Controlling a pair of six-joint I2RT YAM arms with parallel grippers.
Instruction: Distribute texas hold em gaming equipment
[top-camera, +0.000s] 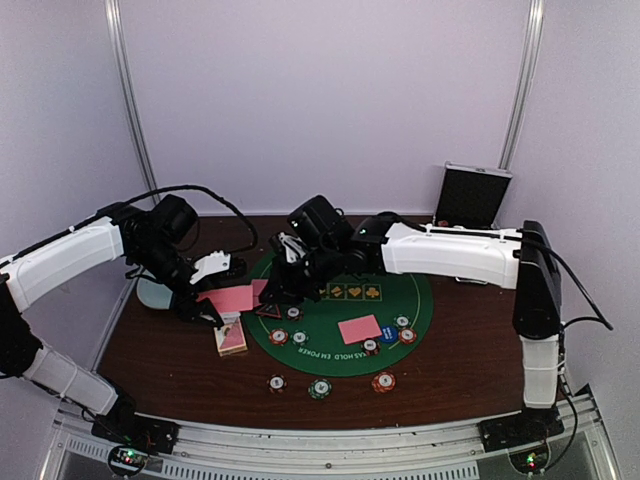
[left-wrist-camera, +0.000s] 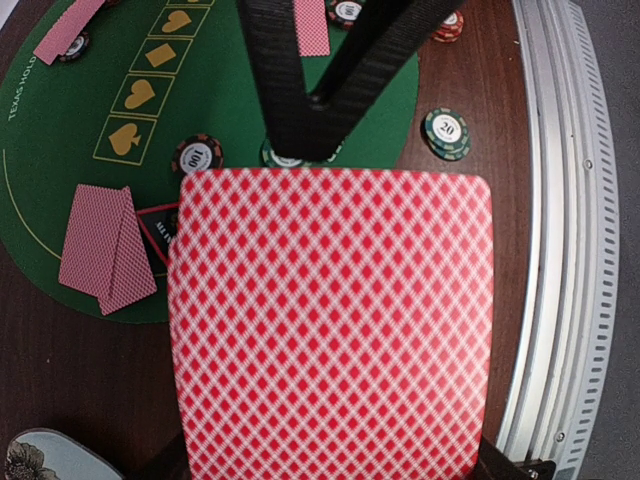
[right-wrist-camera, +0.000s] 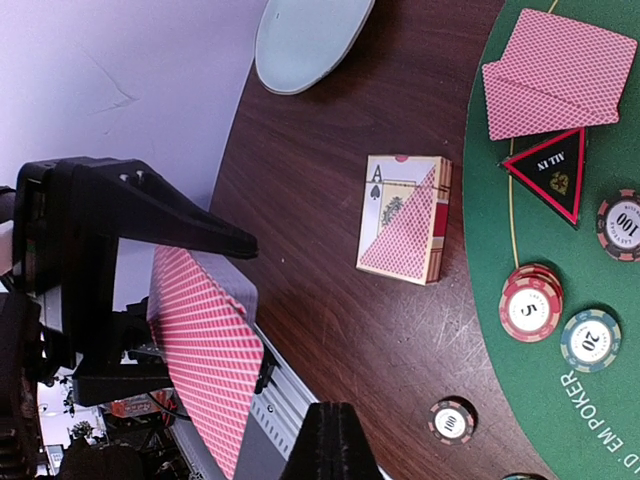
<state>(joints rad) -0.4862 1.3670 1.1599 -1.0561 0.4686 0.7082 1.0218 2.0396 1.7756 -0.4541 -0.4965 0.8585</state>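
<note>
Over left mat (left-wrist-camera: 70, 130) edge: left fingers (right-wrist-camera: 190, 225) clamp card (left-wrist-camera: 330, 320).

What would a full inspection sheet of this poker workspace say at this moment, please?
Surface: brown table carrying a round green mat.
Job's things: overlapping cards at the mat's left edge, triangular marker beside them; further card, blue button and mat chips on the felt; front chips on bare wood.
Clutter: card box left of the mat; pale dish far left; open metal case back right.
Grippers: left gripper part-open around a held card; right gripper shut at that card's far edge, grip unclear.
Cables: black cables along both arms.
Surroundings: pale walls, metal front rail.
</note>
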